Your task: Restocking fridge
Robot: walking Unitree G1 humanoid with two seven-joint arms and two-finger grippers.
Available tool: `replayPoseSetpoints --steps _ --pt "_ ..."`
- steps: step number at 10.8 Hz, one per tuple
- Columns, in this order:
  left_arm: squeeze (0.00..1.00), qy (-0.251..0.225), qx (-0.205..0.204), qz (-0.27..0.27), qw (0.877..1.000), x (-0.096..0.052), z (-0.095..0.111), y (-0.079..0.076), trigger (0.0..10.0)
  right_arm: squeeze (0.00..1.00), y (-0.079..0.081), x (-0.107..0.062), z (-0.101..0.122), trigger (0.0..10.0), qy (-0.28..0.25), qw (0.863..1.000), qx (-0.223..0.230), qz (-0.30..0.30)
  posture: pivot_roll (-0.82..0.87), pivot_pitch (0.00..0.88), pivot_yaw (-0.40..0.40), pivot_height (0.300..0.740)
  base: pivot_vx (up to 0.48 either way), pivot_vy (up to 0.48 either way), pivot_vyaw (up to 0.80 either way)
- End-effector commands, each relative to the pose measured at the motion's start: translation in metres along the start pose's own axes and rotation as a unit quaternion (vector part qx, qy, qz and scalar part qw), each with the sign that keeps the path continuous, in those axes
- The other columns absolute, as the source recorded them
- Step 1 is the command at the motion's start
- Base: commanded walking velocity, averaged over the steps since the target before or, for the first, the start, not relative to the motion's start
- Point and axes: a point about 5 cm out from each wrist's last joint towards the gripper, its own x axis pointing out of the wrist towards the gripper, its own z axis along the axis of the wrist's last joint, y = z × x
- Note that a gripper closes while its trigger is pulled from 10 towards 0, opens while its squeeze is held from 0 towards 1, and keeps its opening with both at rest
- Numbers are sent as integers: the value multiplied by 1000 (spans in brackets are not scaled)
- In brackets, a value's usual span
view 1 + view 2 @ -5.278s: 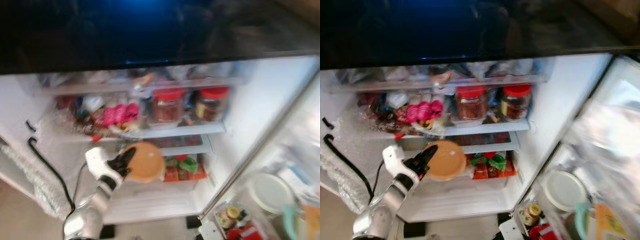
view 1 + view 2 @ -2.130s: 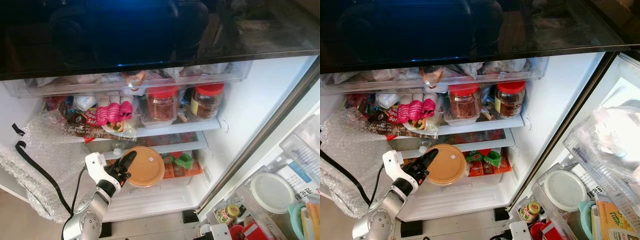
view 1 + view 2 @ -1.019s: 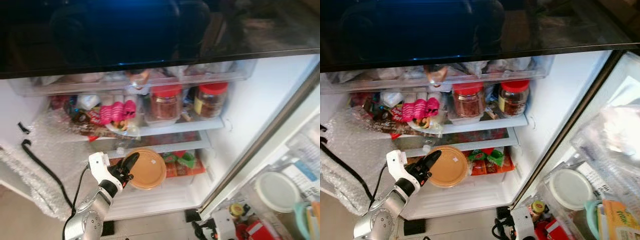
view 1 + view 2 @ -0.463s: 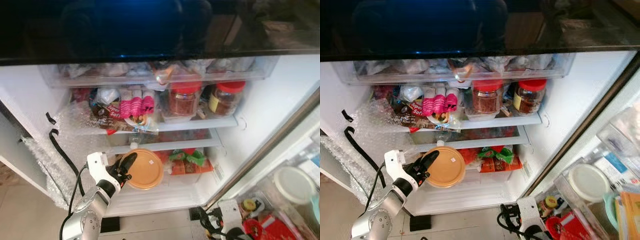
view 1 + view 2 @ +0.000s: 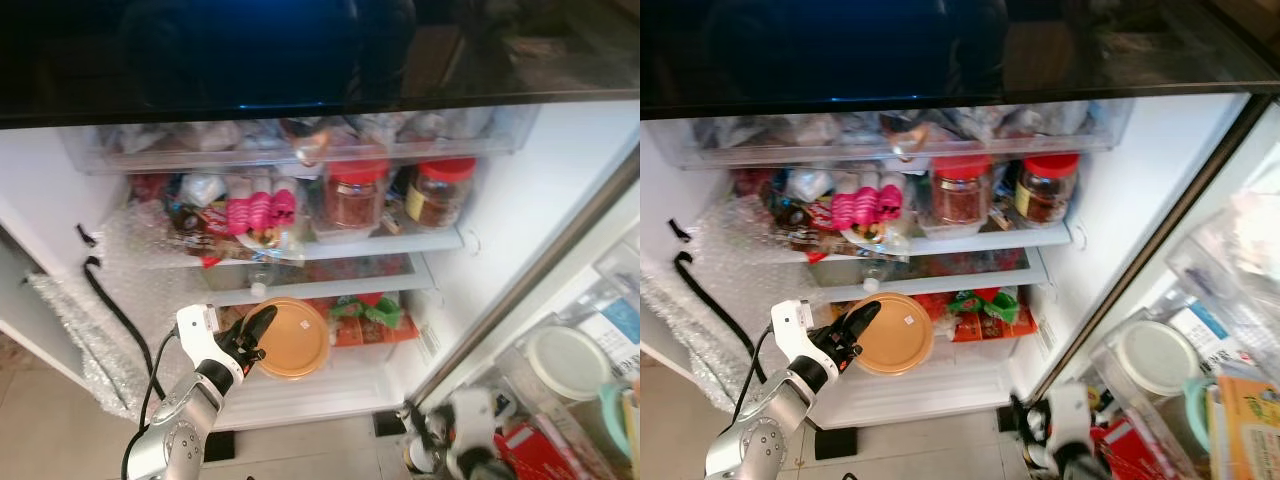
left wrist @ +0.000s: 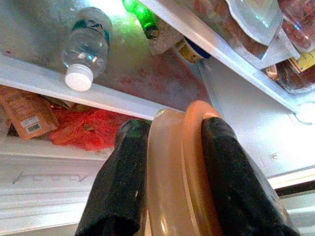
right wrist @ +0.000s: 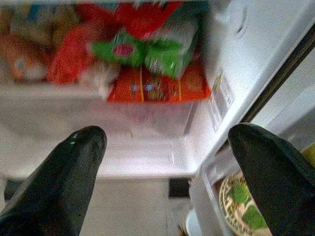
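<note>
the left claw [image 5: 258, 335] grips the orange tub [image 5: 291, 338] by its rim, before the fridge's lower shelf [image 5: 330, 290]. the thin hold may slip and drop it. the right claw [image 7: 162, 172] hangs open.

At lower left of the frame, the left gripper [image 5: 257, 338] clamps an orange lidded container [image 5: 291, 339] before the open fridge's lower shelf [image 5: 330, 292].

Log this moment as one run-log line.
left gripper: shut on orange-lidded container | at lower fridge shelf | right gripper: open, moving
</note>
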Motion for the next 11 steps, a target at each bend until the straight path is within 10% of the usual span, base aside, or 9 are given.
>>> replayPoseSetpoints --steps 1,11 --pt "0 4 8 1 1000 0 -2 0 10000 0 -3 1 7 10000 -21 1000 10 -7 -181 74 -29 740 0 0 0" --pt "0 4 12 2 1000 -2 0 2 10000 0 5 -1 22 10000 -64 997 31 11 -178 77 -23 740 0 0 0"
